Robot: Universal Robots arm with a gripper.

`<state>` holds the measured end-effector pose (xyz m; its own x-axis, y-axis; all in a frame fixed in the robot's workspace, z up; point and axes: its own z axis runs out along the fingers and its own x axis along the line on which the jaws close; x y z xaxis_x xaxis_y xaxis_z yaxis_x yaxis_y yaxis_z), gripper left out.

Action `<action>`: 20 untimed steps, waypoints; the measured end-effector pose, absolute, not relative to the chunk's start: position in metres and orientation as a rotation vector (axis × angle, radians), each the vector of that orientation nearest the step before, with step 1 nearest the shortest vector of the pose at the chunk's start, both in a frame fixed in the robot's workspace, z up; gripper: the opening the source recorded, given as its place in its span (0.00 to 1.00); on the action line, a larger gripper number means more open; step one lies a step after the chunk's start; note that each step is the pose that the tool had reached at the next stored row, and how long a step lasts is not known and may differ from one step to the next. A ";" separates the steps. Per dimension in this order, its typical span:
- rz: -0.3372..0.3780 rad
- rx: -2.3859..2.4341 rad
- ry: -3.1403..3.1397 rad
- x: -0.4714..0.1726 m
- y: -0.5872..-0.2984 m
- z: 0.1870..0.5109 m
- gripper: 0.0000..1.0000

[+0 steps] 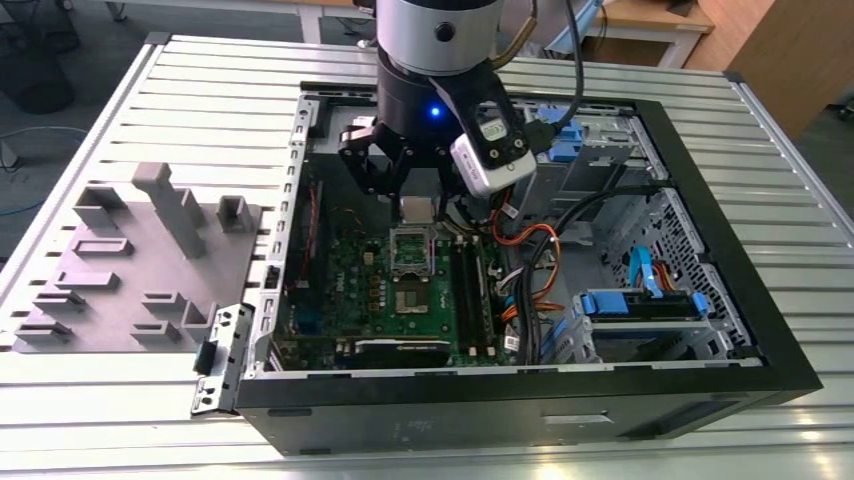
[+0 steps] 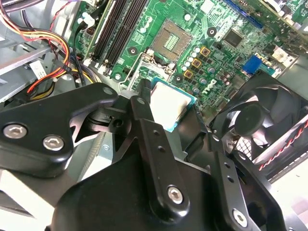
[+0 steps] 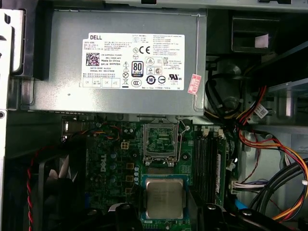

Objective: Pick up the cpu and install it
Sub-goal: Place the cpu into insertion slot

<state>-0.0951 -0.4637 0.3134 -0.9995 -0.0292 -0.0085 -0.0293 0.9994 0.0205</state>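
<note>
The cpu [image 3: 164,198], a small square chip with a silvery top and a thin blue rim, hangs above the green motherboard [image 3: 115,163]. My gripper [image 3: 166,214] is shut on it, with a black finger [image 2: 144,115] pressed against each side. The second wrist view shows the cpu [image 2: 169,105] between those fingers, short of the open socket [image 2: 169,41]. In the first wrist view the socket [image 3: 161,139] lies bare with its metal frame lifted, just beyond the chip. From the exterior view, my gripper [image 1: 415,203] holds the cpu [image 1: 416,209] a little above the socket [image 1: 411,252] inside the case.
A grey power supply with a white label [image 3: 130,62] stands past the socket. Long black memory sticks [image 3: 206,159] run beside it. A black fan [image 2: 255,120] and bundles of coloured cables [image 3: 269,144] crowd the sides. A grey moulded tray [image 1: 134,260] lies at the exterior view's left.
</note>
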 end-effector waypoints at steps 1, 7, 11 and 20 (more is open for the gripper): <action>0.032 -0.046 3.133 -0.095 -0.464 0.313 0.47; 0.032 -0.046 3.133 -0.095 -0.464 0.313 0.47; 0.032 -0.046 3.133 -0.095 -0.464 0.311 0.47; 0.032 -0.046 3.133 -0.095 -0.464 0.306 0.47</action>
